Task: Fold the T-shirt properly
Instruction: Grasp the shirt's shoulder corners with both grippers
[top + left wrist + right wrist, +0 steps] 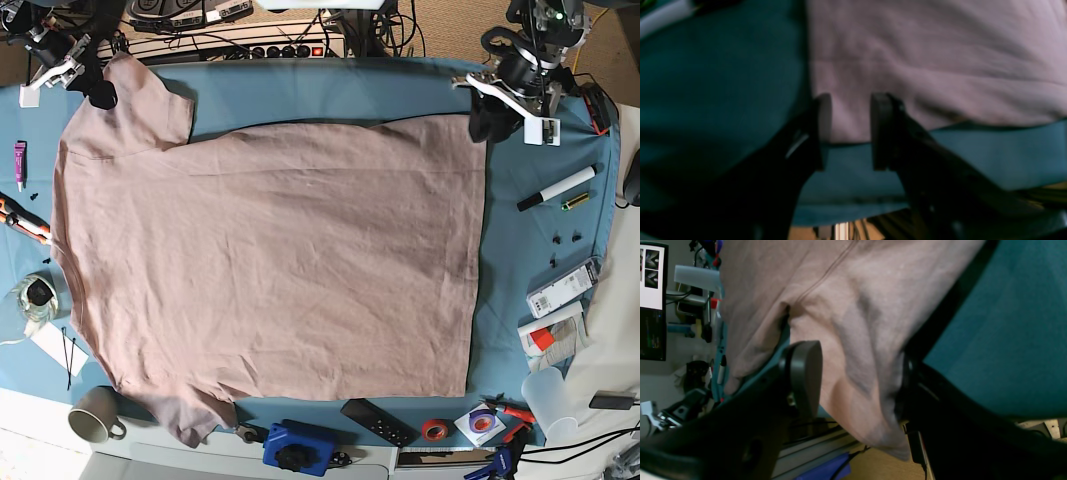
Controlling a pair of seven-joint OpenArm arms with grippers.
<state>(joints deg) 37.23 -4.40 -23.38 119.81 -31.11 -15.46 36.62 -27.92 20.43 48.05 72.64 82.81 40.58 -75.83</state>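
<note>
While the shirt [270, 260] lies spread across the middle of the cloth [330, 88], the left gripper [850, 123] stands at one corner, fingers parted, the fabric visible between them. The right gripper [860, 380], also open, straddles a bunched part at the other end. A marker [556, 187] and a remote [380, 422] lie beside the shirt, apart from it.

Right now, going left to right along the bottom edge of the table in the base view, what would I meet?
Mug, blue tape measure, black remote, red tape roll, clear plastic cup.
</note>
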